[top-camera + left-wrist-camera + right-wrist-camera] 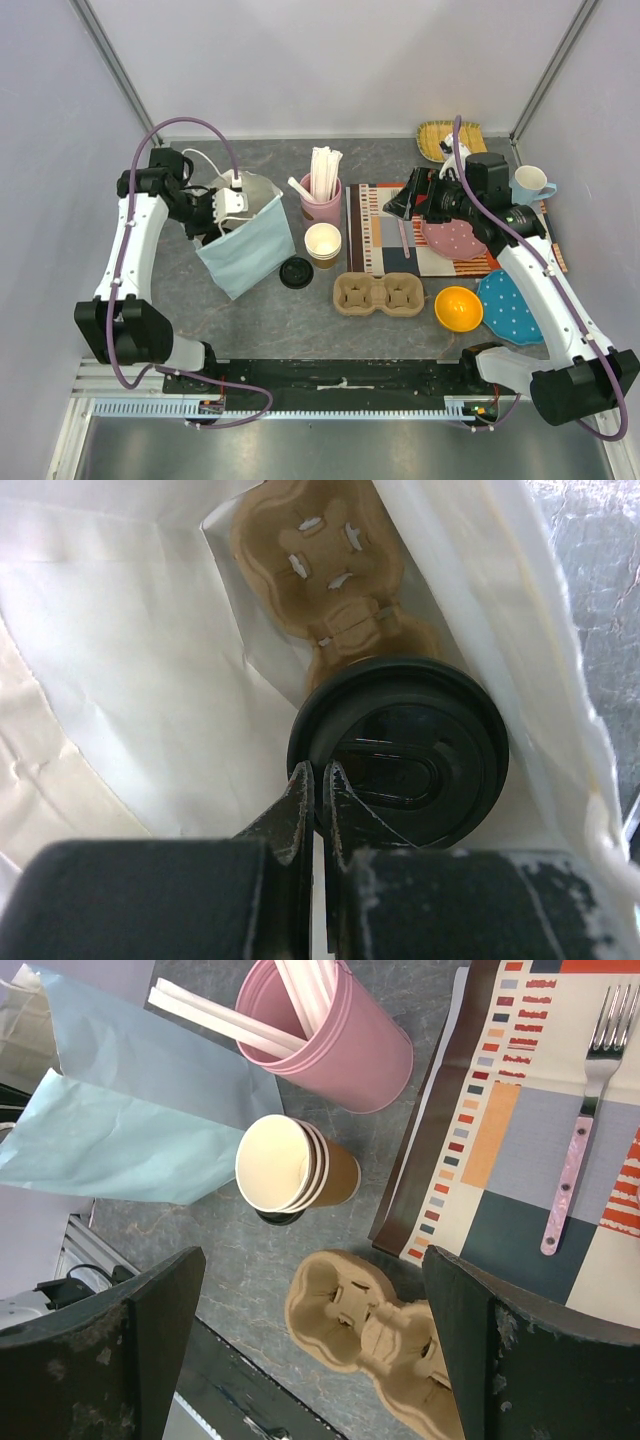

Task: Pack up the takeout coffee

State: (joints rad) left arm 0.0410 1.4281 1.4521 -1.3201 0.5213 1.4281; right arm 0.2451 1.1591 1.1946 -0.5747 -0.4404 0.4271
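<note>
The left gripper (222, 208) sits in the open mouth of a pale blue paper bag (245, 255). To its right stand a pink cup of straws (322, 203) and a stack of lidless paper cups (323, 243), with 1 loose black lid (296, 272) beside the stack. The right gripper (398, 206) hovers over a striped placemat (370, 245). A 2-cup carrier (380, 295) lies just nearer the arm bases than that gripper.
</note>
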